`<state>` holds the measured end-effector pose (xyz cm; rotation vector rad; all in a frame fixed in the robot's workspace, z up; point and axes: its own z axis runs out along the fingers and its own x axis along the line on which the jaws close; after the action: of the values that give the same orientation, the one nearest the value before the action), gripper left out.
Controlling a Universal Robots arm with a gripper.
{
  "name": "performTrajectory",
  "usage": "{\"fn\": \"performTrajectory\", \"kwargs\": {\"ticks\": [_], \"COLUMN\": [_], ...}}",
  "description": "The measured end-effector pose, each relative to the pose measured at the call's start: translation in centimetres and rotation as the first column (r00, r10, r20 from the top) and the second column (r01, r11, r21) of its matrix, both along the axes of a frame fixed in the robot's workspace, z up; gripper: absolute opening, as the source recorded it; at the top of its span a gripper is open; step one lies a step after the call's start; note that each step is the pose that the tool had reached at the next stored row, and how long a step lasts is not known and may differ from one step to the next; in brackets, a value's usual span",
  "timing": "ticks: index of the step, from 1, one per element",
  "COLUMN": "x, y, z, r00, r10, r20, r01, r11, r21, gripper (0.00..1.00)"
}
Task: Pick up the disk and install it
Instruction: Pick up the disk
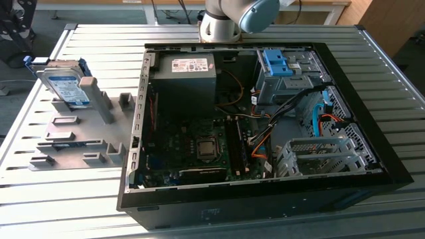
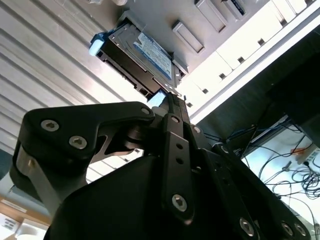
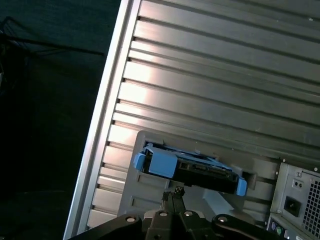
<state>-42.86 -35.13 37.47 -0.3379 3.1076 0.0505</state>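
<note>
The disk [image 1: 66, 84] stands on edge in a slot of the grey fixture [image 1: 73, 144] at the exterior view's left. It is a silver drive with a white-and-blue label in a blue bracket. Both wrist views show the disk [image 2: 140, 55] [image 3: 190, 167] just beyond my gripper's tips. My gripper [image 2: 167, 97] [image 3: 173, 194] hangs above it and apart from it. Its fingers look shut, with nothing between them.
An open black computer case [image 1: 371, 149] lies flat to the fixture's right, with a drive cage holding blue brackets [image 1: 275, 62], a grey power supply [image 1: 186, 74] and loose cables. The arm's joint [image 1: 229, 17] is at the back. The slatted table's edge [image 3: 100, 125] runs close to the fixture.
</note>
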Motion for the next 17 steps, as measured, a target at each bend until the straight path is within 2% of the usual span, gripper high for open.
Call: {"fn": "performTrajectory", "kwargs": {"ticks": [5, 8, 11, 13, 17], "x": [-0.01, -0.01, -0.01, 0.00, -0.01], "y": [0.01, 0.01, 0.01, 0.01, 0.01], "z": [-0.05, -0.09, -0.12, -0.15, -0.18], "r00": [0.9993, 0.9964, 0.9902, 0.9845, 0.9691], "r10": [0.038, 0.085, 0.140, 0.175, 0.247], "r20": [-0.0003, -0.0001, -0.0001, -0.0001, -0.0001], "r01": [-0.038, -0.085, -0.140, -0.175, -0.247], "r11": [0.9993, 0.9964, 0.9902, 0.9845, 0.9691], "r21": [-0.0005, -0.0004, -0.0004, -0.0004, -0.0004], "gripper": [0.11, 0.11, 0.11, 0.11, 0.11]}}
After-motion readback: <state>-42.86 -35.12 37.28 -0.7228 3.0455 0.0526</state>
